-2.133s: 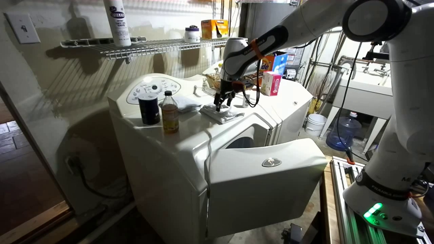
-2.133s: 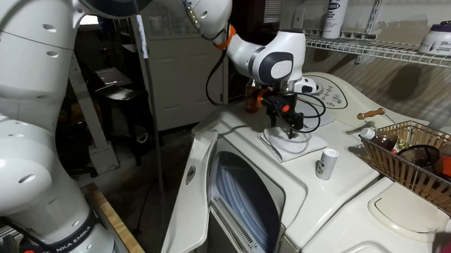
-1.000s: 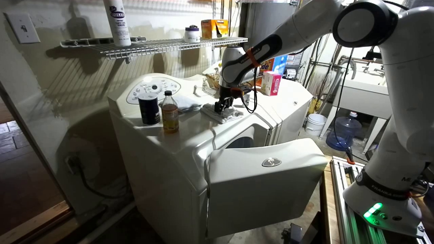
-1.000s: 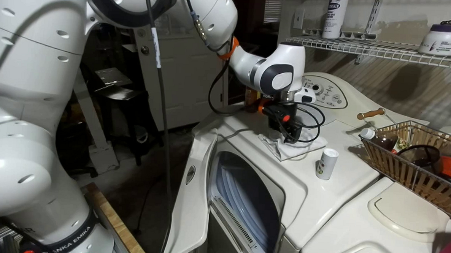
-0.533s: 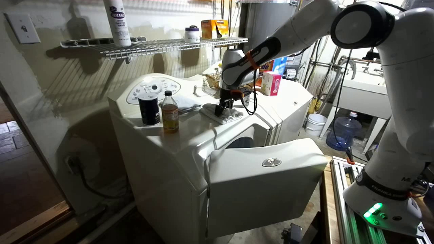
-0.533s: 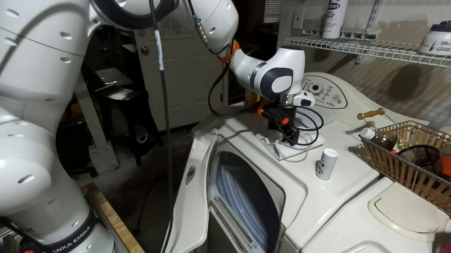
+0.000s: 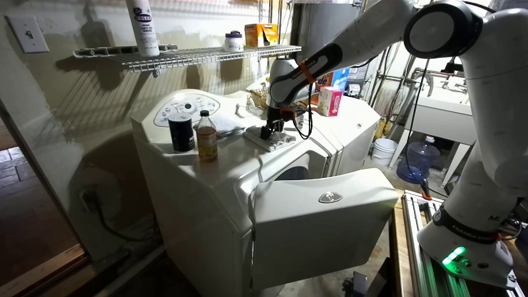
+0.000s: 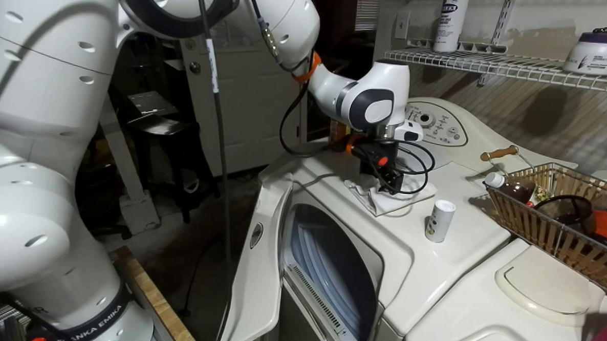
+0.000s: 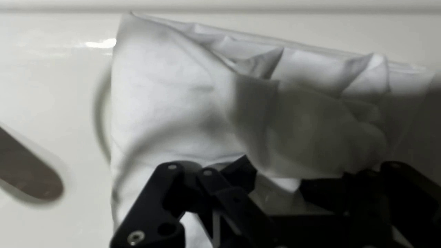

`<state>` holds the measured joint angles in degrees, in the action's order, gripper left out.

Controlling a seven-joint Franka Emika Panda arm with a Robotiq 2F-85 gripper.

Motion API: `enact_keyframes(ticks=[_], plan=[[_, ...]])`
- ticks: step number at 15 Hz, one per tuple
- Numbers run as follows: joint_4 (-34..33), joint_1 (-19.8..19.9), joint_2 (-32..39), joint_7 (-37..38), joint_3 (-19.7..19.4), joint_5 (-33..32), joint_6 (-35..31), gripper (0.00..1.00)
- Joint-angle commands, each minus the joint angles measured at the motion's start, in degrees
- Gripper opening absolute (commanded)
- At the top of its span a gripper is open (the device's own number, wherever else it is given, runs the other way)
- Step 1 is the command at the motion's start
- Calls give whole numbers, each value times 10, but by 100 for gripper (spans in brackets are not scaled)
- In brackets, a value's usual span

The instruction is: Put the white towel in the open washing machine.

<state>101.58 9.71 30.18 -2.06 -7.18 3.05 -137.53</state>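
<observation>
Towel (image 9: 155,79), white, folded, creased, lies mid-frame in wrist view; angular black claw (image 9: 277,182), bottom: whether gripping, I cannot tell.

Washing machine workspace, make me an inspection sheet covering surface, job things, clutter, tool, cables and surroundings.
Surface: machine top pale and glossy, bearing the towel.
Job things: towel folded, rumpled on top, not yet loaded; door open in both exterior views.
Clutter: dark can, bottle, white shaker and second cloth on the machine top; basket and pink box nearby.
Tool: down at the towel, jaws apart with cloth between; whether it grips, cannot tell.
Cables: black loops hang beside the tool; contact with the towel unclear.
Surroundings: wire shelf on the wall, sink, blue jug on the floor.
</observation>
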Motion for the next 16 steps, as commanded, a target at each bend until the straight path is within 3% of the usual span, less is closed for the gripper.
enact_keyframes(ticks=[1,8,14,15,16], plan=[[32,-13,-34,24,-8,-22,-14,51],[40,-36,-49,76,-31,-84,-29,98],[22,-29,-11,68,-23,-72,-16,100],[21,-27,-5,65,-22,-69,-14,75],[21,-27,-2,65,-22,-70,-16,74]])
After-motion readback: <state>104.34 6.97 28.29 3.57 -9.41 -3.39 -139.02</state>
